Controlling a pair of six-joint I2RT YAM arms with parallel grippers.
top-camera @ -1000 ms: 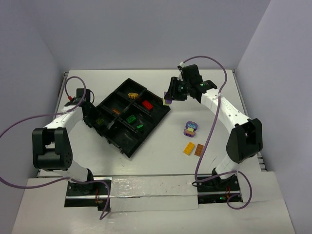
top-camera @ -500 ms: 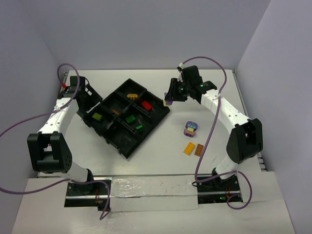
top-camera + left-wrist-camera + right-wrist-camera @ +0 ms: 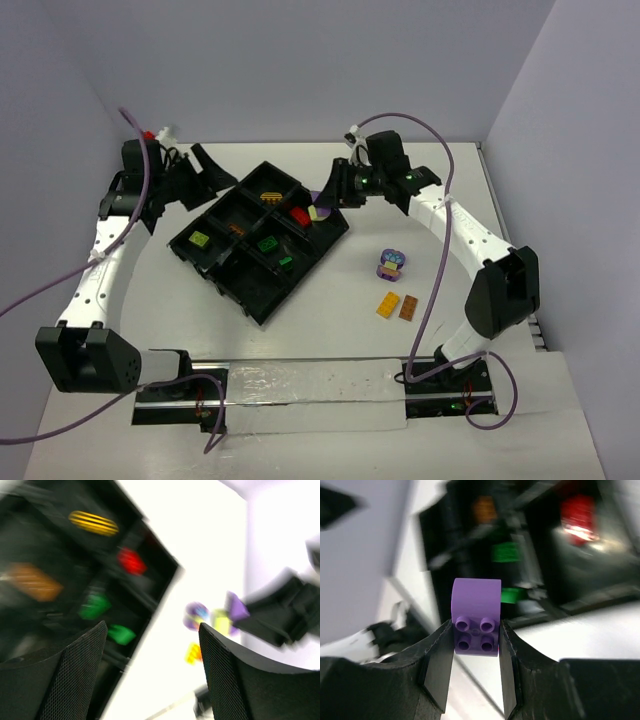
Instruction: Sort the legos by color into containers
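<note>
- Currently the right gripper (image 3: 475,632) is clenched on the purple brick (image 3: 475,605). Its studs face the wrist camera, and the brick hangs in the air over the right corner of the tray (image 3: 255,290).
- Step in hand, as I read it: pass purple to the left gripper, for a section of its own. No purple shows in the tray, so any bare section works.
- The red brick (image 3: 299,214) sits in the section just beside the gripper, so don't release there. The section at the tray's near corner looks bare: after the handover, centre over it, go low past the divider, then let go so nothing bounces over a wall.
- Grip looks square, with a finger flat on each side of the brick. No regrip needed.
- The left gripper (image 3: 152,630) is released, with nothing between its fingers. It hangs off the tray's far-left side, well apart from the right one.
- In the tray: lime brick (image 3: 199,239) in the left section, yellow striped piece (image 3: 271,193) in the far one, green bricks (image 3: 267,243) in the middle. There's also something orange nearby, too small to tell.
- On the bench (image 3: 330,330), unsorted: rounded purple piece (image 3: 391,264), orange-yellow brick (image 3: 387,305) and brown brick (image 3: 408,306) just beside it.
- Both wrist views are blurred, so line up from the top view.
</note>
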